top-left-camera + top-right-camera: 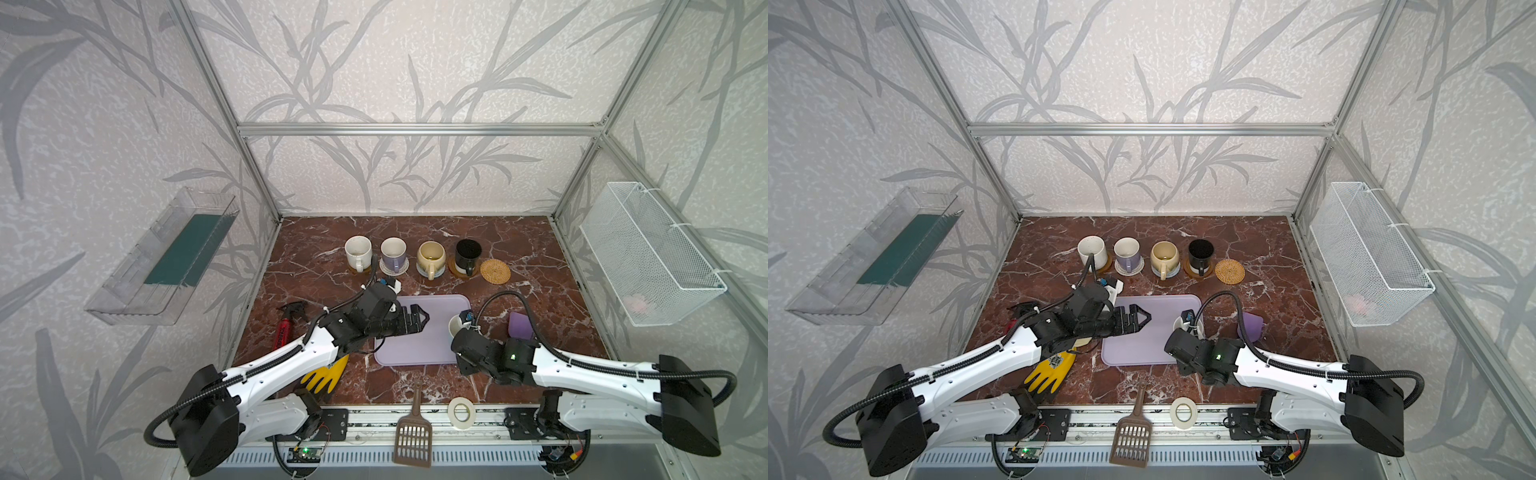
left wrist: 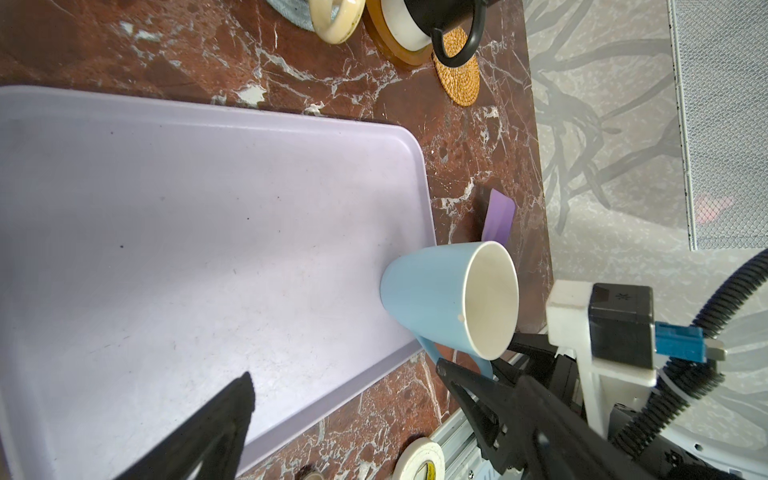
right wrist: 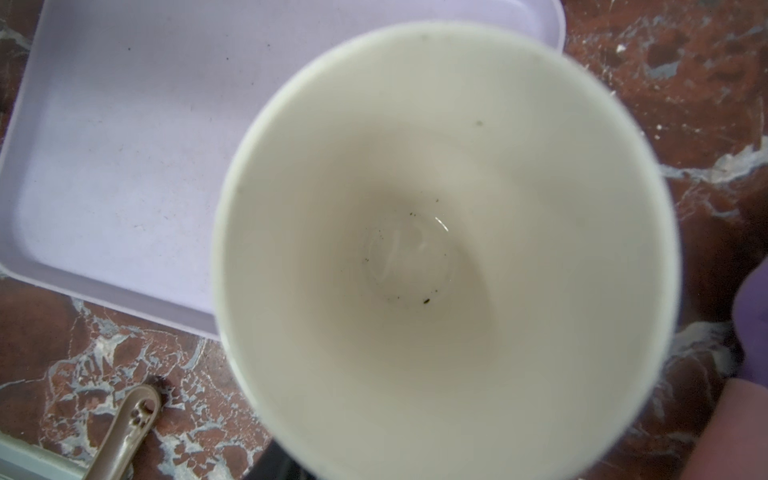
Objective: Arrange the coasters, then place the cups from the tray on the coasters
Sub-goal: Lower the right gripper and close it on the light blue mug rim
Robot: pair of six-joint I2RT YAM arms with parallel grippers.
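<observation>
The tray lies at the middle of the table, and one cup remains on it: the light blue cup stands upright on the tray's end toward the table's right edge, its white inside filling the right wrist view. The right end effector sits at this cup's handle with a finger on either side of it; whether the fingers press the handle I cannot tell. The left end effector hangs over the tray's other end, its fingers spread and holding nothing. Toward the table's far edge four cups stand in a row, each on a coaster: the off-white cup, the lavender cup, the beige-yellow cup and the black cup. Just beside the black cup, toward the right edge, the rattan coaster lies bare
</observation>
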